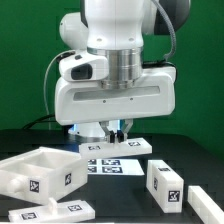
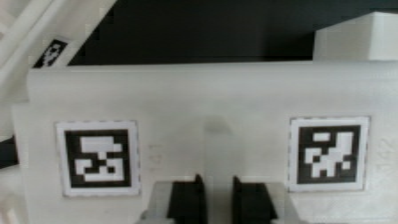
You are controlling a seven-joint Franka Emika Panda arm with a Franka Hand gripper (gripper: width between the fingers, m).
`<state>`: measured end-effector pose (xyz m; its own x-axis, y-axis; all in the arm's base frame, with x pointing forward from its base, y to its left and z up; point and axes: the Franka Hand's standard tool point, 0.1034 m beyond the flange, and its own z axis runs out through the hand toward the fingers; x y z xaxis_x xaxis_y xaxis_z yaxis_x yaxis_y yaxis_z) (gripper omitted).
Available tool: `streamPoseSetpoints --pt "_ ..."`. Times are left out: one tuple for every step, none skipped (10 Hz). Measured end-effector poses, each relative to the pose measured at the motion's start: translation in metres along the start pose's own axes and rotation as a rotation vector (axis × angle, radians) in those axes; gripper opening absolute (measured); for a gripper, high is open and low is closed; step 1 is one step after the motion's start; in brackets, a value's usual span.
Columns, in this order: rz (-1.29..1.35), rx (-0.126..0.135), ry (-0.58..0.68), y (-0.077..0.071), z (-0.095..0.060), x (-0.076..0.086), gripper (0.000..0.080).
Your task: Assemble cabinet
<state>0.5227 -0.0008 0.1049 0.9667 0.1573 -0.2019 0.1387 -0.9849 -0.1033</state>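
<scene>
The cabinet lies in loose white tagged parts. My gripper points down, above the marker board, at the raised middle handle of a flat white panel. In the wrist view this panel fills the picture and shows two tags, and my gripper sits midway between them. The jaws stand almost together with only a thin slit, and they hold the lifted panel by its raised handle. The open box-shaped cabinet body lies at the exterior view's left.
A flat tagged panel lies at the front left of the exterior view. A white tagged block and a long white bar with no visible tag are at the right. In the wrist view, another tagged white part lies beside the panel.
</scene>
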Motion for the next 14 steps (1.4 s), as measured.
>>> streamPoseSetpoints --pt "0.0 0.0 -0.002 0.0 0.001 0.0 0.0062" --pt "-0.042 -0.01 0.0 0.003 0.001 0.0 0.0062" --pt "-0.176 -0.063 0.022 0.015 -0.002 0.005 0.0062" --pt "-0.272 -0.071 0.027 0.032 -0.006 0.004 0.0062" --pt "-0.352 -0.079 0.032 0.051 -0.011 0.005 0.0062" --pt "-0.391 -0.086 0.041 0.069 -0.018 0.007 0.0062" --pt "-0.361 -0.07 0.03 0.082 -0.022 0.009 0.0062" --pt "-0.361 -0.072 0.032 0.082 -0.021 0.011 0.0062" --pt "-0.362 -0.072 0.031 0.082 -0.02 0.011 0.0062" --pt "-0.362 -0.072 0.031 0.082 -0.02 0.011 0.0062" --pt "-0.367 -0.072 0.032 0.083 -0.02 0.011 0.0062" --pt "-0.513 -0.132 0.069 0.099 -0.025 0.016 0.0062" --pt "-0.594 -0.156 0.086 0.117 -0.027 0.014 0.0062" --pt "-0.649 -0.172 0.095 0.133 -0.028 0.012 0.0062"
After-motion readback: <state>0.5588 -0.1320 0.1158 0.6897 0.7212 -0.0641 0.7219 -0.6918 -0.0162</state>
